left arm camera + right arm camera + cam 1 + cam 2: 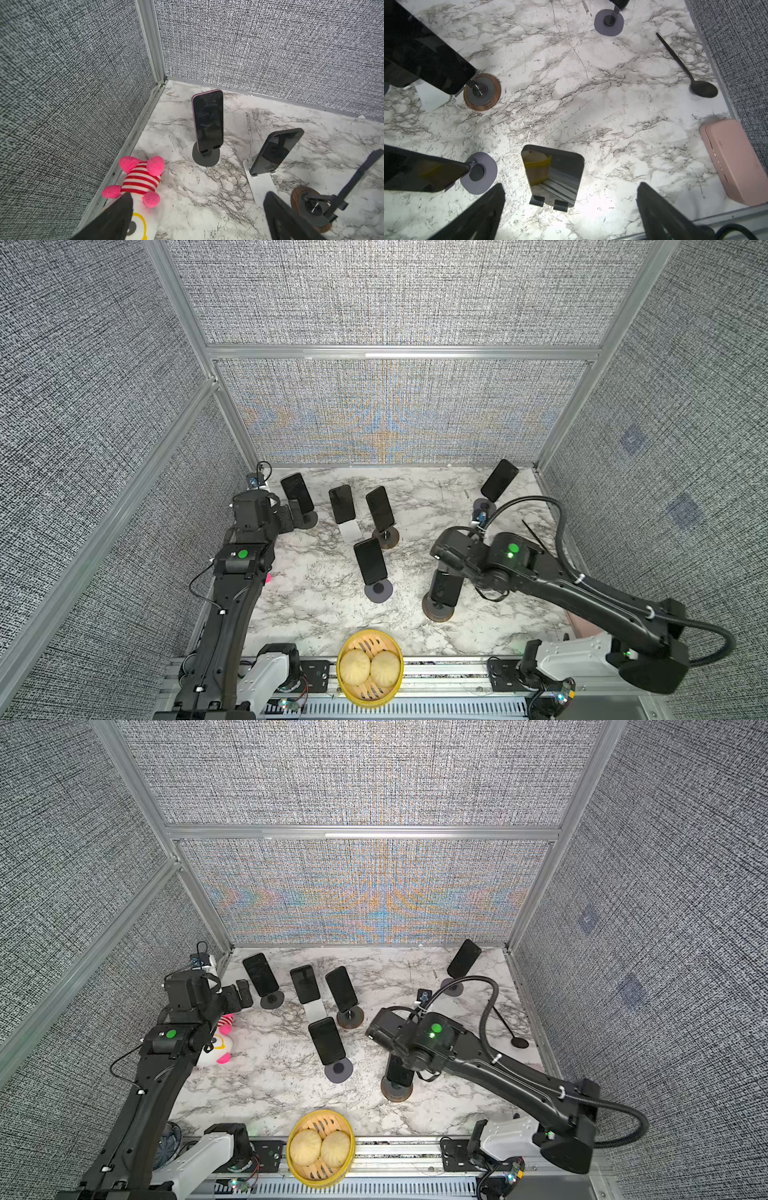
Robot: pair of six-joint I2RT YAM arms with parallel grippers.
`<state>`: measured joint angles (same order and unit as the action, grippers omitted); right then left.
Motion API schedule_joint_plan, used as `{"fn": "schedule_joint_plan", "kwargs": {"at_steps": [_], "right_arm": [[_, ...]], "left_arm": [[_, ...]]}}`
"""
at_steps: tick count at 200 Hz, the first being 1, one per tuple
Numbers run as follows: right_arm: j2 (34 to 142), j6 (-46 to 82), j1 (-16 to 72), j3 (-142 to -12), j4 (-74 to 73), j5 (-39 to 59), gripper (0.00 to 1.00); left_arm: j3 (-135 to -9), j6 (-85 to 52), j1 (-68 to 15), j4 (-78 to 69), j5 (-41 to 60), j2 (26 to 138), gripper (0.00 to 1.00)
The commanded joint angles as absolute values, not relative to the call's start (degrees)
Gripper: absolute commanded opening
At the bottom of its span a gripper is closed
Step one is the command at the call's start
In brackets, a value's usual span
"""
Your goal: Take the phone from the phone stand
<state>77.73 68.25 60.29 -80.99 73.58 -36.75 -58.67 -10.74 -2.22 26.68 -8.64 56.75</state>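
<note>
Just beneath the spread right gripper (571,187), the phone (552,174) leans on its stand (437,611); an off-centre pinch could topple both.

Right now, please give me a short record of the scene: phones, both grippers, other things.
phones: six, each on a stand
left gripper: open, facing the far left phone, apart from it
right gripper: open, over the near right phone, not gripping
other things: basket with two buns, soft toy, spoon, pink case
</note>
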Motion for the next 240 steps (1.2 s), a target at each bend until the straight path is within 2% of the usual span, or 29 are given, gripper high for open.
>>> {"fn": "schedule_joint_plan", "kwargs": {"at_steps": [1,88,240], "right_arm": [[79.6,76.1,61.9,-81.9,76.5,-37.3,0.99],[83.5,80.5,62.2,-77.9,71.2,-36.6,0.91],[85.5,76.0,58.4,-71.6,63.0,-34.0,0.81]], "left_arm": [[-56.3,-12.4,-2.1,21.9,-7.0,55.9,0.99],[-54.2,-14.5,-1.5,21.3,-4.1,54.2,0.99],[-53.7,-14.3,-1.3,21.0,-3.4,54.4,0.99]]}}
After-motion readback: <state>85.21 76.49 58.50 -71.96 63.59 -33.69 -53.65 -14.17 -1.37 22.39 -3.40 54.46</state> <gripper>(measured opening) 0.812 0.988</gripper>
